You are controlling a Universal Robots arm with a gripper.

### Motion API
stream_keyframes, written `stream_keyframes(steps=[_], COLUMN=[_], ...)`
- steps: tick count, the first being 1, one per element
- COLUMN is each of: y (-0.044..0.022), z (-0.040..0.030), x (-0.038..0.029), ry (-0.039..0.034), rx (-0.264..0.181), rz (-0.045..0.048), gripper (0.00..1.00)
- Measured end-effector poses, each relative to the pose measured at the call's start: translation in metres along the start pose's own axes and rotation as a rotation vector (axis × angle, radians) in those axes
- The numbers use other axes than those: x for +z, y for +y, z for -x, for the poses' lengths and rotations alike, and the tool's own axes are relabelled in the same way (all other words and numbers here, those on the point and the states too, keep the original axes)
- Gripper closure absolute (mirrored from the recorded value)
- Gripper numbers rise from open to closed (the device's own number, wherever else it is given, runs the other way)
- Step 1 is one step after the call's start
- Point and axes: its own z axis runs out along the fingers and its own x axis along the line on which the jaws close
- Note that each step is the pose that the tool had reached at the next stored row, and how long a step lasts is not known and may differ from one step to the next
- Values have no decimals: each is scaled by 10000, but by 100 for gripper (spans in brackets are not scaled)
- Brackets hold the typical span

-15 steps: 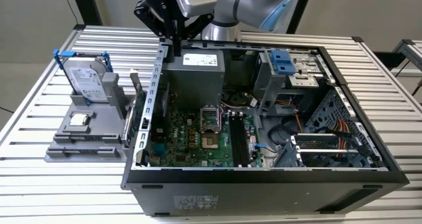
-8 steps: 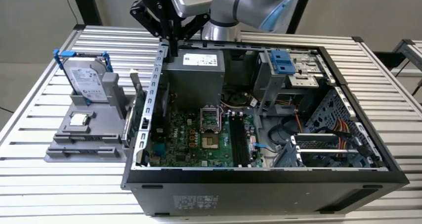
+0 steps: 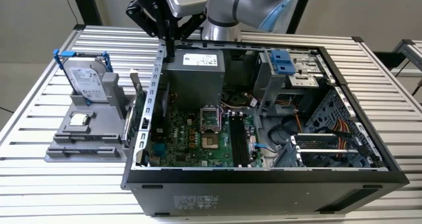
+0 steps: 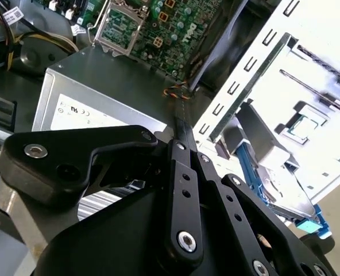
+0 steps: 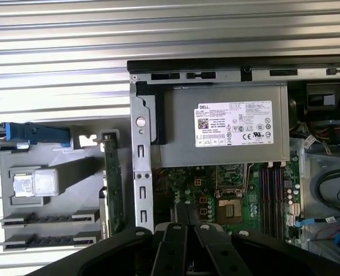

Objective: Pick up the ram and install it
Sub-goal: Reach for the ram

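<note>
Exterior view: closed, empty end effector [image 3: 172,53] above computer case [image 3: 264,184] on slatted table [image 3: 59,187].

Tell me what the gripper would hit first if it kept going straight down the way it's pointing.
Probably the grey power supply, near its edge by the case's side wall. The gripper points down above that corner; depth is unclear, so the wall is possible.

We take this for a robotics lab or test workshop: a silver-and-blue industrial robot arm [image 3: 257,6] stands over a ribbed aluminium-profile table [image 3: 39,194], where an opened black desktop computer case [image 3: 264,189] sits beside a grey plastic parts fixture [image 3: 86,147].
</note>
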Motion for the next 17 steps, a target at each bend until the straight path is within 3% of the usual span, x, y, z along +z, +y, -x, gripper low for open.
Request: stream_keyframes(steps=[17], y=[-15], z=[-113], x=[-3], ry=[3], rx=[1], rz=[0], gripper=[100])
